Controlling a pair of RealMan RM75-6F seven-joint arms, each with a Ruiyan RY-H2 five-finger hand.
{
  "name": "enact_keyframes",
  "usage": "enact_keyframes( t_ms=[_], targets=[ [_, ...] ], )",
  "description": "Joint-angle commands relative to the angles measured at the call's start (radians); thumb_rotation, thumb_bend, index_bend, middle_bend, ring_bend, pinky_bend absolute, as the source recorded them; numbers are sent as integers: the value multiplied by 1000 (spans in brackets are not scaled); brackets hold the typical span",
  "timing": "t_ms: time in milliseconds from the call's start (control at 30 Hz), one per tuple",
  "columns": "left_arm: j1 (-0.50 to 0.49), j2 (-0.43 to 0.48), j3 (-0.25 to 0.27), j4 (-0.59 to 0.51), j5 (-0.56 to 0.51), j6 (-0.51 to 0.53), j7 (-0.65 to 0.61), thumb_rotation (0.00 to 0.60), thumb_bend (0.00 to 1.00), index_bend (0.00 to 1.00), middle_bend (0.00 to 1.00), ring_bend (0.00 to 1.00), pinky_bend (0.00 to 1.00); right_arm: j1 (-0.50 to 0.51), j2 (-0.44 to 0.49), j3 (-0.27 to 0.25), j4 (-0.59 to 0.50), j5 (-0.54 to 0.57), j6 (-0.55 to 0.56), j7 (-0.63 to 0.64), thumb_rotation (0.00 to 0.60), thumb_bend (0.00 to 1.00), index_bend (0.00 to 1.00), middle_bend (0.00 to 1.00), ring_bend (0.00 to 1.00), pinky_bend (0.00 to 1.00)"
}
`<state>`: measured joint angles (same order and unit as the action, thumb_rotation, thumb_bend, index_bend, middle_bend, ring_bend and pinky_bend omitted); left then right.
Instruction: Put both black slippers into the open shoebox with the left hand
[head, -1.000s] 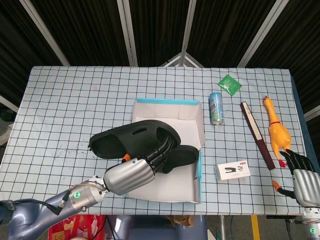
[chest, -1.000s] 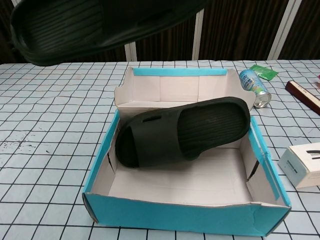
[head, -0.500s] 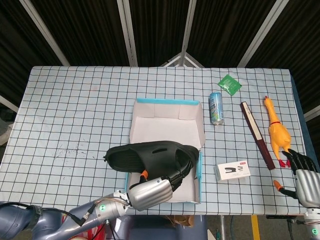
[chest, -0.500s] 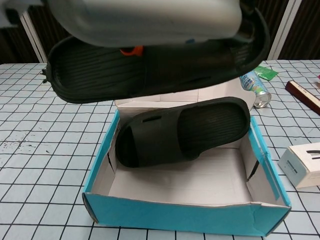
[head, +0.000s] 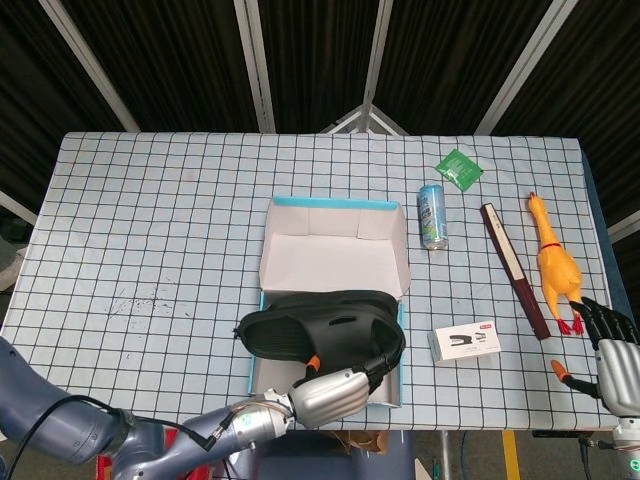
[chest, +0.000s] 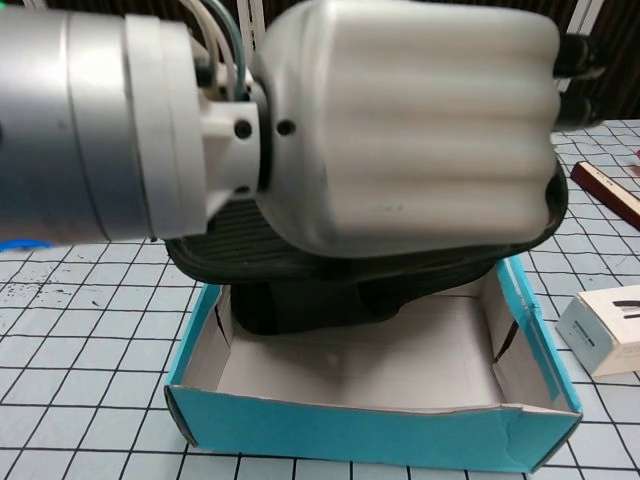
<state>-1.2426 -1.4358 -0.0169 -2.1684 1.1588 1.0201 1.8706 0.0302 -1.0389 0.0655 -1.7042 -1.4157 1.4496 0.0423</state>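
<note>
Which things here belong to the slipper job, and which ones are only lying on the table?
Belong to the job:
- held slipper
- second slipper, already in the box
- shoebox
- left hand

Only lying about:
- can
- green packet
- dark stick
- rubber chicken
- small white box

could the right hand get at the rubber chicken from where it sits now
Probably yes: the right hand is open beside the rubber chicken's feet, with only bare table between them.

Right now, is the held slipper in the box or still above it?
Above it: left hand holds the slipper over the box.
</note>
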Motion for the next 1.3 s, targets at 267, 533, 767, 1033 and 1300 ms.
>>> enact_keyframes(
  t_ms=[267,533,767,1033,1300],
  targets=[
    [-22,-76,38,2,-56,46,88,600,500,614,586,94,88,-2,0,2,0,-2,4,8,600,259,153,114,117,99],
    [-50,-135,42,37,-104,65,119,600,501,614,587,94,88,-3,1,1,2,-4,5,10,600,258,152,113,117,99],
    [-71,-165,48,80,-102,59,90,600,502,614,588,94,88,-5,2,3,6,-5,8,18,600,258,152,113,117,99],
    [-79,-181,75,116,-85,59,65,600,503,617,589,94,88,-7,3,3,8,-7,11,26,600,258,153,113,117,99],
    [-92,-198,104,150,-47,47,72,600,508,621,592,104,88,-9,4,3,11,-12,16,33,600,259,152,113,117,98]
  ],
)
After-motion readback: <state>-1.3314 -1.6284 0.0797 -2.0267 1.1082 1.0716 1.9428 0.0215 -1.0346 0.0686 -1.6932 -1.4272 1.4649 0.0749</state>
